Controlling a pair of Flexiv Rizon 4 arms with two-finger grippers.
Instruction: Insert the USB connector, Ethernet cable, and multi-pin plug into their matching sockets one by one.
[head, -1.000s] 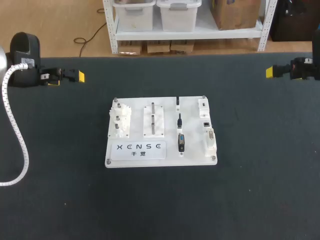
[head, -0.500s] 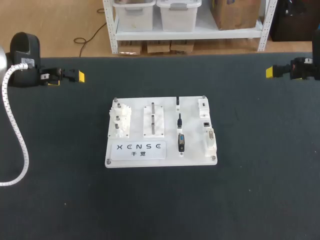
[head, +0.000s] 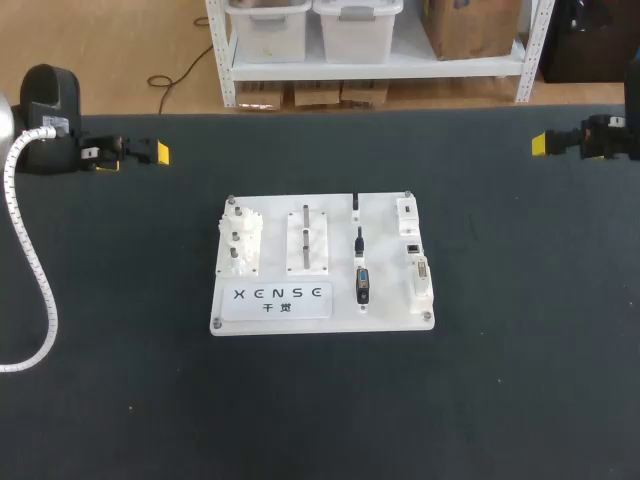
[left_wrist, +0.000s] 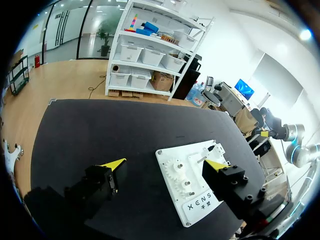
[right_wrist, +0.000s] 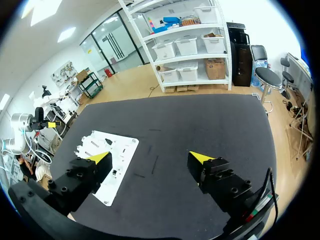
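Both hands spread wide, nothing held. Left hand (head: 152, 153) at far-left of bench (head: 520, 390), right hand (head: 545, 144) at far-right.
Board (head: 320, 322) mid-bench, well apart from both.
Multi-pin plug (head: 362, 286) on board's right half, long axis near-far. Smaller plugs (head: 358, 240) in same column behind it; USB vs Ethernet too small to tell.
Socket column (head: 415, 262) just beside plugs, on their right.
Judged: right hand slightly nearer; plugs lie inboard-left and toward near edge.

This looks like a robotics lab. A black-covered tabletop (head: 520, 380) carries a single white test board (head: 385, 225) fitted with gears (head: 240, 240), cable plugs (head: 362, 285) and sockets (head: 412, 245). The left arm (head: 50, 120) and the right arm (head: 612, 135) wait at its far corners.
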